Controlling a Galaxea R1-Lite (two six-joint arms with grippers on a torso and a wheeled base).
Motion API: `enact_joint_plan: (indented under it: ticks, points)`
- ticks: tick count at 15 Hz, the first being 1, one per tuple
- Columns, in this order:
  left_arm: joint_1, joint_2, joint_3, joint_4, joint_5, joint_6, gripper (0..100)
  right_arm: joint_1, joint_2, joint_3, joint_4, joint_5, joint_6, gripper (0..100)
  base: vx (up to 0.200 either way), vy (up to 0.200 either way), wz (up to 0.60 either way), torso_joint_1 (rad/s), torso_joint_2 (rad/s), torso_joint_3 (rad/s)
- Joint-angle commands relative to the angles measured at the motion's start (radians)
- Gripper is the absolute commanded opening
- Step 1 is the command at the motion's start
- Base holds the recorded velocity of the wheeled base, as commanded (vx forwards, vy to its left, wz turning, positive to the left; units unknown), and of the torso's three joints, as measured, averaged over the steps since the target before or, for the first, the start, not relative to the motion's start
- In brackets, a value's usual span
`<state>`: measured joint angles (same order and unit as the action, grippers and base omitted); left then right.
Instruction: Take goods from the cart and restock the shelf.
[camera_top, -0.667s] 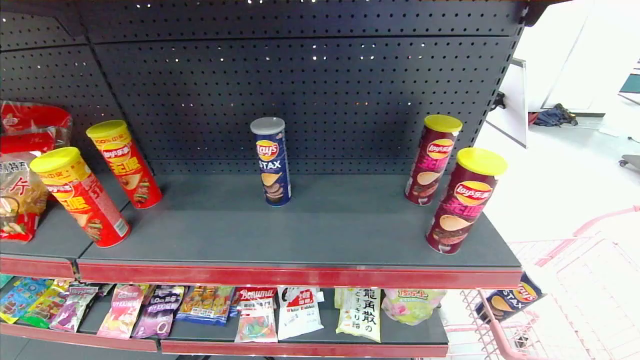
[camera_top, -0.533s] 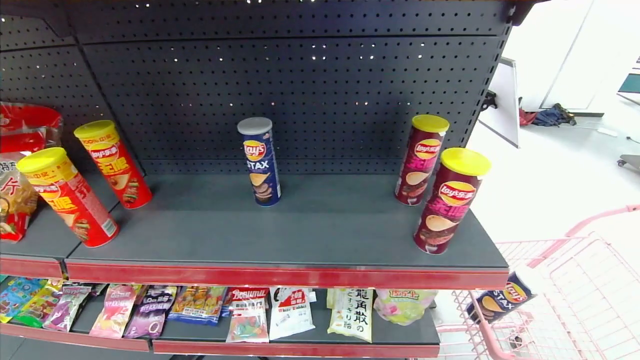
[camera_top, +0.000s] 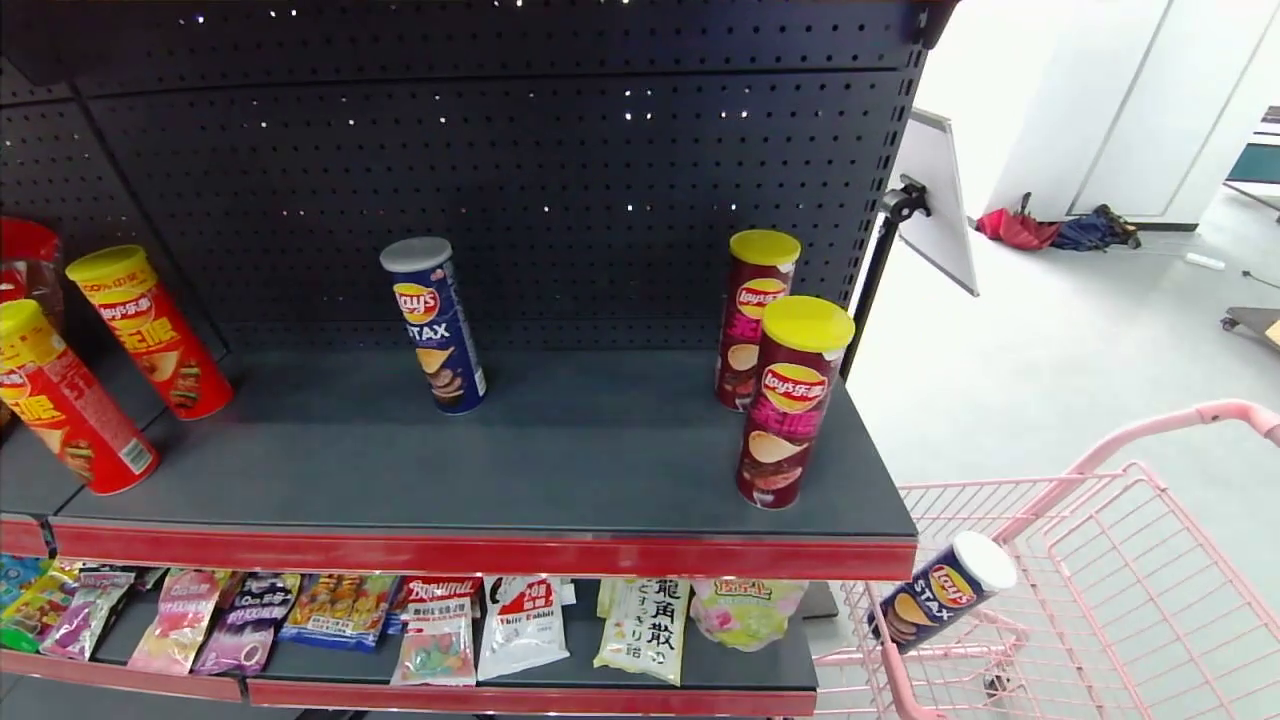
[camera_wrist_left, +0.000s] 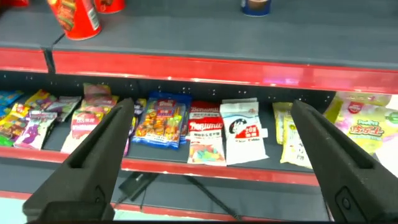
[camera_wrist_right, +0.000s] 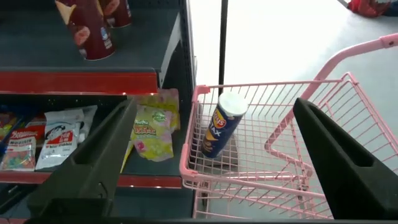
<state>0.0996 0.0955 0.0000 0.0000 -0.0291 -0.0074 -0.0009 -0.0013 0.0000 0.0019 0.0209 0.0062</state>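
Blue chip can (camera_wrist_right: 219, 127) leans tilted inside the pink cart (camera_wrist_right: 273, 84), white lid uppermost, its base on the basket floor by the wall nearest the shelving. The right gripper (camera_wrist_right: 214, 104) hangs above and short of the cart, its two dark fingers spread wide and holding nothing. The can lies ahead of and below it, framed between the lines of the two fingers but well apart from them. The left gripper (camera_wrist_left: 211, 104) is likewise spread wide and empty, facing a row of snack bags (camera_wrist_left: 205, 127).

The step in hand looks like reaching into the cart for the can. To do it well, the right gripper should probably come down past the cart's wire rim without catching it. It should set its fingers across the tilted tube rather than along it and close around the middle, since a hold near the lid could let the can swing. On the upper shelf board (camera_top: 560, 450) a matching blue can (camera_top: 433, 322) stands upright, which suggests where this one belongs.
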Motion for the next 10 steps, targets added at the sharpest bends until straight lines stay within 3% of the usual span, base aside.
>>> enact_joint_plan:
  ticks: [1, 10]
  points:
    - [0.0, 0.001, 0.0, 0.0, 0.0, 0.0, 100, -0.001, 0.001, 0.0, 0.0, 0.001, 0.0, 100, 0.0, 0.0, 0.0, 0.0, 0.0, 0.0]
    - [0.0, 0.001, 0.0, 0.0, 0.0, 0.0, 100, -0.001, 0.001, 0.0, 0.0, 0.001, 0.0, 100, 0.0, 0.0, -0.6, 0.001, 0.0, 0.001]
